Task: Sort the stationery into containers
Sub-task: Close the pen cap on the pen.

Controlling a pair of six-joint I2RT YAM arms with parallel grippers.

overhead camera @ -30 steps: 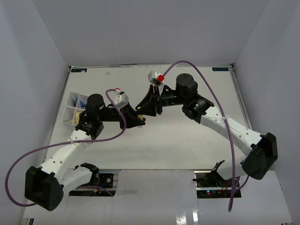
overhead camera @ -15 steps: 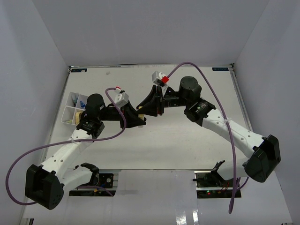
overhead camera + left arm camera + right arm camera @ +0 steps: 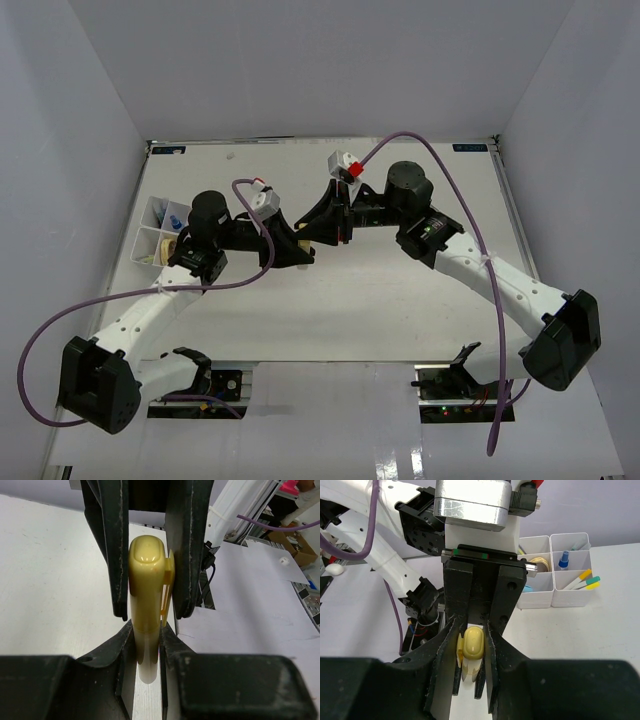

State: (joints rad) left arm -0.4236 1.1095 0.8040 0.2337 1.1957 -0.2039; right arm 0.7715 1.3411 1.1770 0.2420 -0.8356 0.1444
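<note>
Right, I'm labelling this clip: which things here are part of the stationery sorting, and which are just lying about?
Job in hand:
- yellow pen, gripped by left gripper and right gripper
- divided tray
- tape ring, blue-topped bottle and capped markers, all in the tray

Lying about:
- purple cable
- brown box off the table

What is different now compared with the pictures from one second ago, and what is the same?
The left tool and the right tool both shifted slightly to the right in the top view, the yellow pen going with them. Both are now closed on it. The white tray and its contents stayed in place.
</note>
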